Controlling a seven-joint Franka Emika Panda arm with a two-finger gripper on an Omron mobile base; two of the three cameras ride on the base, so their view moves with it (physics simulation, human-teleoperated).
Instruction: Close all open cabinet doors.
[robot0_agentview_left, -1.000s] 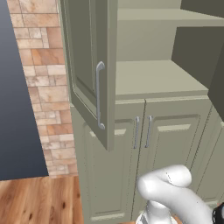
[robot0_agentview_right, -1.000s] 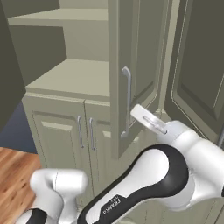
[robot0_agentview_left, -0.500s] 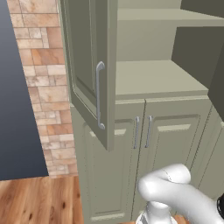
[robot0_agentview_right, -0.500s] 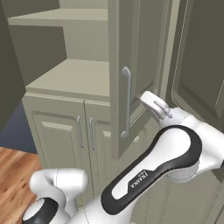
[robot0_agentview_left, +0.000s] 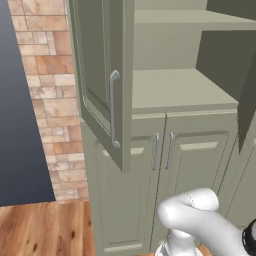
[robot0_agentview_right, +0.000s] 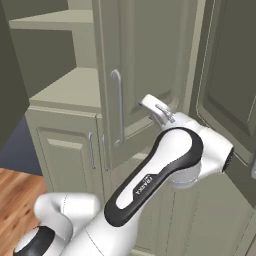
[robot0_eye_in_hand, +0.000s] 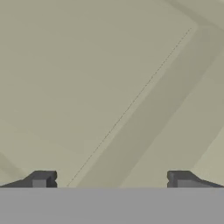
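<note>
Two tall sage-green cabinet doors of the upper cupboard stand open. The left door (robot0_agentview_left: 100, 85) swings out toward me with its silver bar handle (robot0_agentview_left: 114, 107). The right door (robot0_agentview_right: 150, 60) also has a bar handle (robot0_agentview_right: 117, 107); in the left base view I see its dark inner face (robot0_agentview_left: 235, 65). My gripper (robot0_agentview_right: 156, 109) is close against the right door's outer face, beside the handle. In the hand view the gripper (robot0_eye_in_hand: 113, 179) is open, its fingertips (robot0_eye_in_hand: 41, 179) wide apart, with the door's recessed panel (robot0_eye_in_hand: 96, 78) just ahead. Nothing is held.
Shelves (robot0_agentview_left: 175, 90) sit behind the open doors. The shorter lower doors (robot0_agentview_left: 195, 175) with small handles are shut. Another green door (robot0_agentview_right: 230, 90) stands at the far right. A brick wall (robot0_agentview_left: 50, 100) and wood floor (robot0_agentview_left: 45, 230) lie to the left.
My hand has risen and moved left onto the right door's face. In the right base view, that door and its handle have shifted left. The left door looks unchanged.
</note>
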